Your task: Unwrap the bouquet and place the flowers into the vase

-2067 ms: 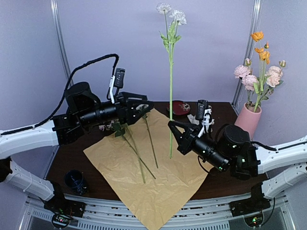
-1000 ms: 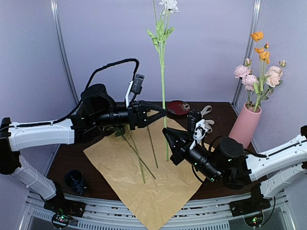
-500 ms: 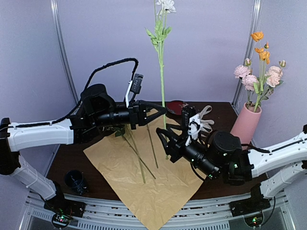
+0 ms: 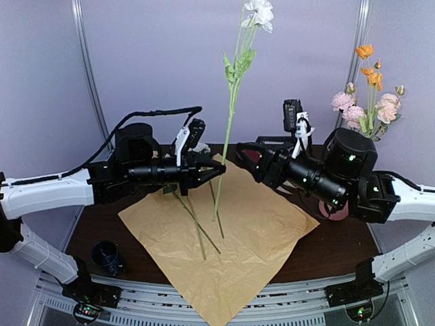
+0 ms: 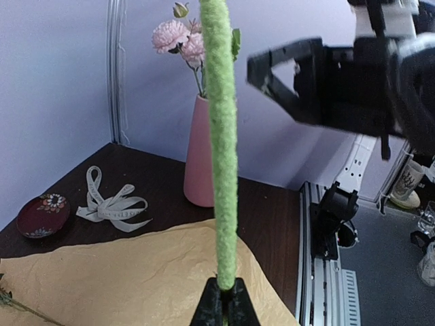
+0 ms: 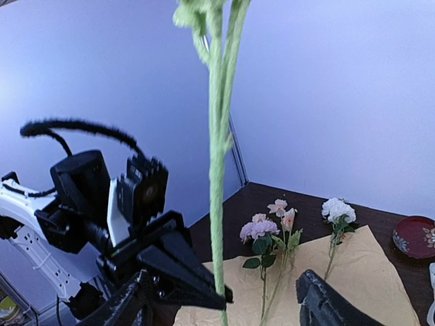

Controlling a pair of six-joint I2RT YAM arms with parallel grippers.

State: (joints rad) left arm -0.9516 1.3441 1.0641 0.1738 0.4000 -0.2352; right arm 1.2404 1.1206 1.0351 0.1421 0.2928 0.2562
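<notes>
While the left end effector (image 4: 216,171) pinches tight on the stem of a white flower (image 4: 236,70), upright above tan paper (image 4: 262,234), right end effector (image 4: 250,161) gaping, empty, nearby

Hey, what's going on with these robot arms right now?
The left gripper is shut on the stem of a white flower, holding it upright over the spread-out tan paper. The right gripper is open beside the stem, not gripping it. Some pink and orange flowers already stand in the pink vase, and more flowers lie on the paper.
</notes>
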